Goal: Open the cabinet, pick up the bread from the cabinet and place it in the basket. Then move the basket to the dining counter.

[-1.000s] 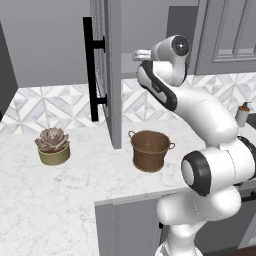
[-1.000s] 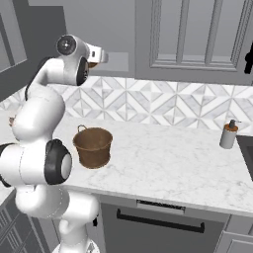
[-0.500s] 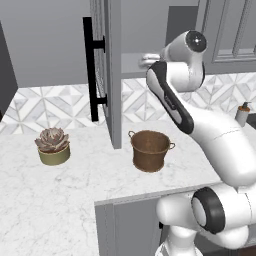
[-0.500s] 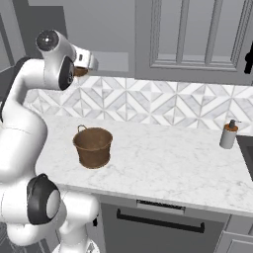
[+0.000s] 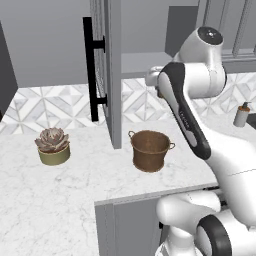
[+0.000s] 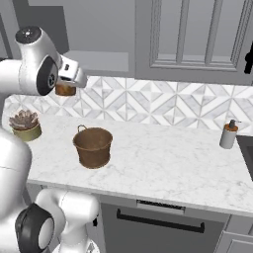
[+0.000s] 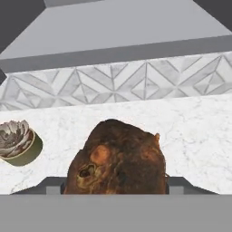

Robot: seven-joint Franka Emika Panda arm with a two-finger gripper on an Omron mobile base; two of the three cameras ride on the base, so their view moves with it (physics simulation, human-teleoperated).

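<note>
golden-brown bread point(image 7: 115, 158) takes up the lower middle of my hand view, sitting right between the fingertips, so i read the gripper point(image 6: 65, 88) as clenched around the loaf with the jaws spread wide on it. from the right base view i see the loaf point(image 6: 64, 90) tucked under the white hand, held up in the air in front of the tiled backsplash point(image 6: 163, 105), well above the marble worktop point(image 6: 163, 160). the cabinet point(image 5: 111, 70) door stands swung open, edge-on to my left base camera, its black bar handle point(image 5: 91, 70) facing left. the basket point(image 5: 149, 149) stands upright on the worktop just right of the door's lower edge, below and apart from the held bread. a succulent pot point(image 5: 52, 146) sits further left, and a soap dispenser point(image 6: 228, 134) stands by the backsplash on the right.
</note>
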